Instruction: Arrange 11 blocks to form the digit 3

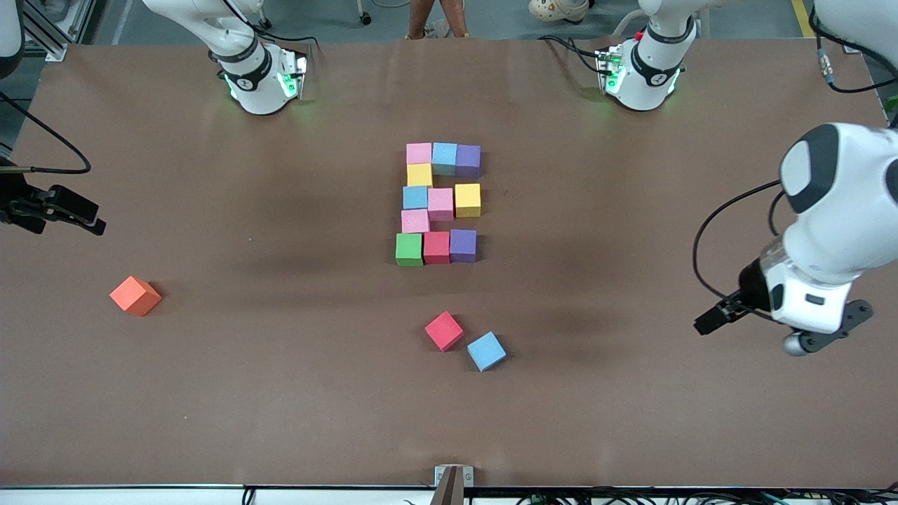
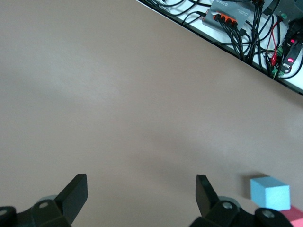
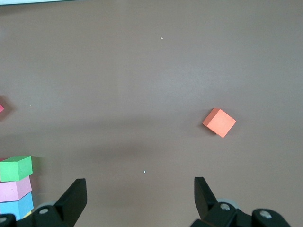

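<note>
The front view cuts off the right gripper [image 1: 98, 226] at its edge, and the left gripper [image 1: 701, 327] shows only as a dark tip under the wrist housing. In the right wrist view the digit 3 [image 3: 16, 187] is clipped to a green, a pink and a blue cube. In the left wrist view a red cube [image 2: 296, 216] is only a corner beside the loose blue cube [image 2: 270, 193].

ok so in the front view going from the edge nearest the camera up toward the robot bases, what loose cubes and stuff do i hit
loose blue cube → loose red cube → orange cube → the digit figure: green-red-purple row, then its middle rows, then pink-blue-purple row nearest the bases
</note>
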